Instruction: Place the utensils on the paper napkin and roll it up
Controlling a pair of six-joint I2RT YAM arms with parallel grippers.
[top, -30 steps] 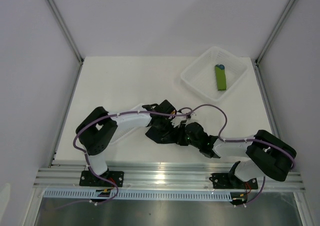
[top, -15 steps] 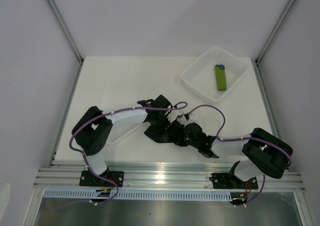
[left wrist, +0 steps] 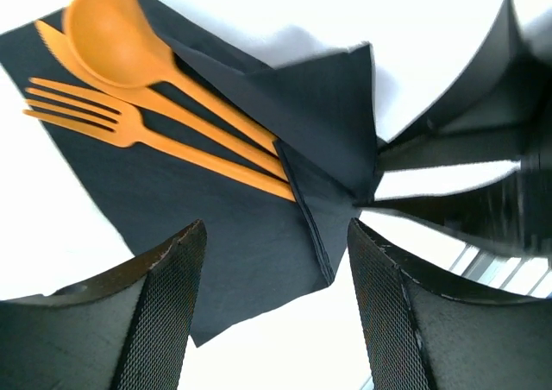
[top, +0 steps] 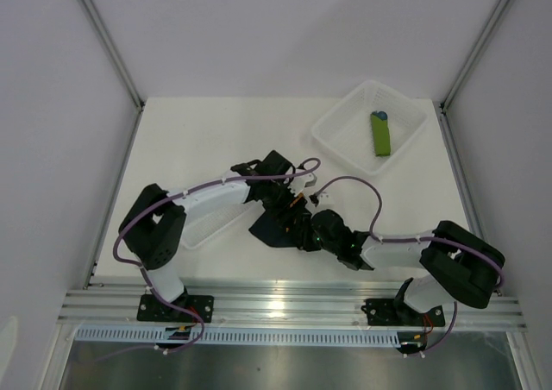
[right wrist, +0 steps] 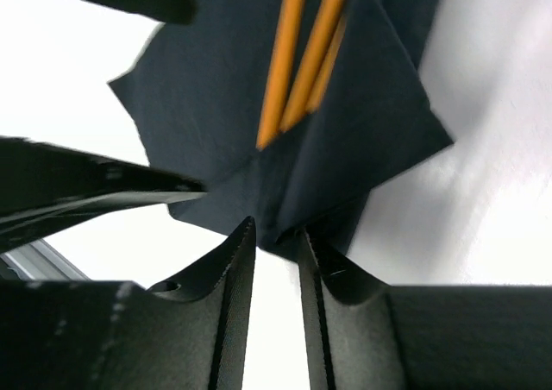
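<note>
Orange utensils [left wrist: 129, 53] part-hidden by paper napkin [left wrist: 216, 226], left end effector [left wrist: 276, 235] released, right end effector [right wrist: 276, 232] unclear

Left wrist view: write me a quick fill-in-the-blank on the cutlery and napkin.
The utensils on the paper napkin are coloured ____. A corner of the napkin is folded over their ____. The left gripper hangs above with its jaws ____.
Missing words: orange; handles; open.
</note>
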